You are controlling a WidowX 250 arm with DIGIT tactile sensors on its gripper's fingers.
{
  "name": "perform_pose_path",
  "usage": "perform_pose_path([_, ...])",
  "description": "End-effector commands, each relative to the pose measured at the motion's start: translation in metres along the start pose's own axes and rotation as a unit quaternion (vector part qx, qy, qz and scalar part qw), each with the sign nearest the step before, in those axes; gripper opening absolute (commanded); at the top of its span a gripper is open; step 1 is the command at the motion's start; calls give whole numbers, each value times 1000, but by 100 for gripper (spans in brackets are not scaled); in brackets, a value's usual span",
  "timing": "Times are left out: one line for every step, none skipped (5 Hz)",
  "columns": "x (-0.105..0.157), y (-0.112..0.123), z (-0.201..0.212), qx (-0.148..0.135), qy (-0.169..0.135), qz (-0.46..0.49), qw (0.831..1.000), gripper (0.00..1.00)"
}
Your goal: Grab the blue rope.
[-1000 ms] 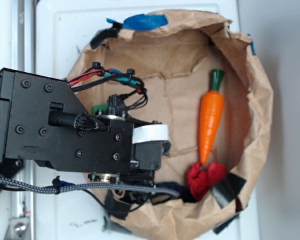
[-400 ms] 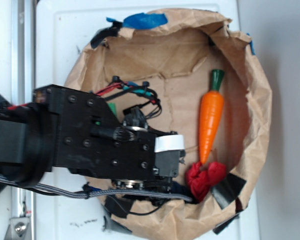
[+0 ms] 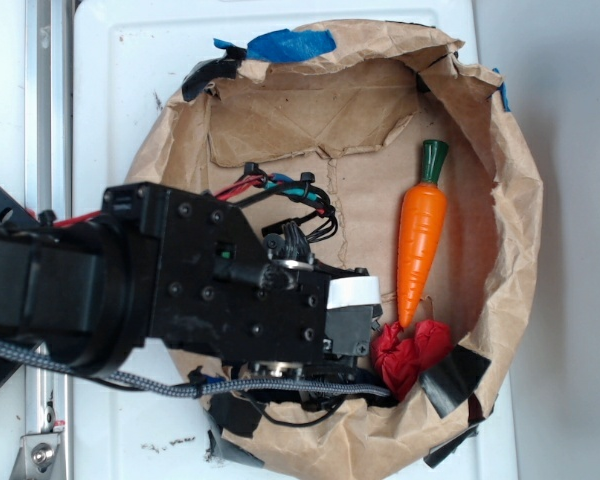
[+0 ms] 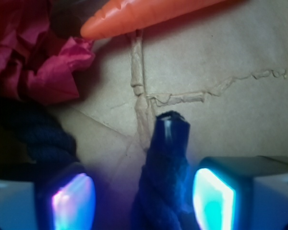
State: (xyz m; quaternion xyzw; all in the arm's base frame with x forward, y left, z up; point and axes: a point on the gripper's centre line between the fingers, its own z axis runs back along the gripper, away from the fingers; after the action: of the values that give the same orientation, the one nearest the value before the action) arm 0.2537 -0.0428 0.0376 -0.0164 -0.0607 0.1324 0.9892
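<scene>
The blue rope [image 4: 165, 182] is lying on the brown paper [image 3: 370, 110] that is lining the white worktop [image 3: 130, 60], toward the paper's near edge, and in the wrist view its glossy capped end is pointing up between the two fingers [image 4: 213, 196] of the end effector [image 4: 144, 196]. The fingers are standing apart, one on each side of the rope, with a gap showing on both sides, so they are not clamping it. A second dark, twisted length of rope is curving past the left finger, partly in shadow. In the exterior view the rope itself is hiding under the black arm [image 3: 160, 290], which is covering the near-left part of the paper.

Just beyond the capped end a raised crease in the paper is running across. Past that, the orange carrot [image 3: 420, 240] is lying with its tip pointing toward the near edge and its green top toward the far edge. A crumpled red scrap [image 3: 410, 355] is sitting at the carrot's tip, just beside the end effector. A grey braided cable [image 3: 130, 378] is trailing along the arm's near side. Blue tape [image 3: 290, 42] is sticking to the paper's far rim.
</scene>
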Motion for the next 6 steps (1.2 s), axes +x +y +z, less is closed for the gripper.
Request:
perform_pose_path([6,7,5,1,-24,7,1000,0])
perform_pose_path([7,7,5,4,-29,11,1000,0])
perform_pose_path([8,8,5,4,-33,16,999,0])
perform_pose_path([15,10,5,1,-34,28,999,0])
perform_pose_path([33,14,7,14,-50,51,997,0])
perform_pose_path([44,23,37,40,-70,104,991,0])
